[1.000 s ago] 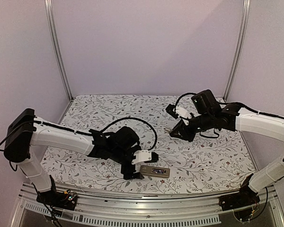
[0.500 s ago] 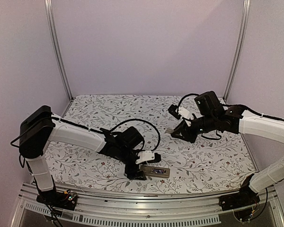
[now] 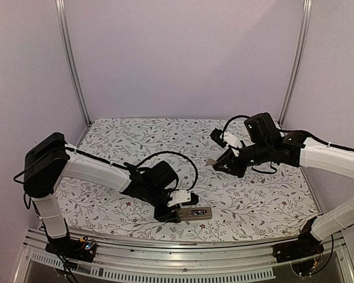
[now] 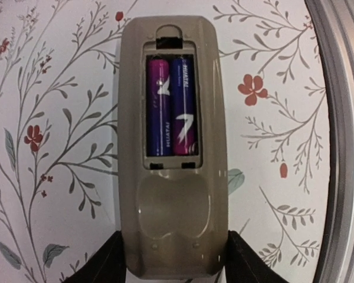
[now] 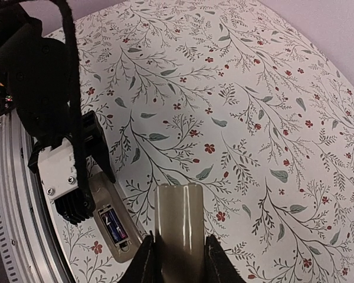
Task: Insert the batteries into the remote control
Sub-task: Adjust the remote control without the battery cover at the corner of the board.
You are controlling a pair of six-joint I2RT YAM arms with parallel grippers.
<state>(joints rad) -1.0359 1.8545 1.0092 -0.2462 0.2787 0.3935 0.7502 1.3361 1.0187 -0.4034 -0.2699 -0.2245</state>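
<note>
Batteries [image 4: 171,106] seated in remote control [image 4: 172,188], left claw [image 4: 176,262] straddling its end, grip unclear, right claw [image 5: 177,259] grasping cover [image 5: 178,215]

The left gripper [image 3: 178,210] is crowding one end of the remote control [image 3: 196,213], its jaws standing against both long sides, and the metal rail [image 4: 342,147] is running just beside it. The right gripper [image 3: 219,163], clamping a grey cover piece [image 5: 178,219], is hanging above the surface [image 3: 135,138], whose middle and far parts are lying open.
</note>
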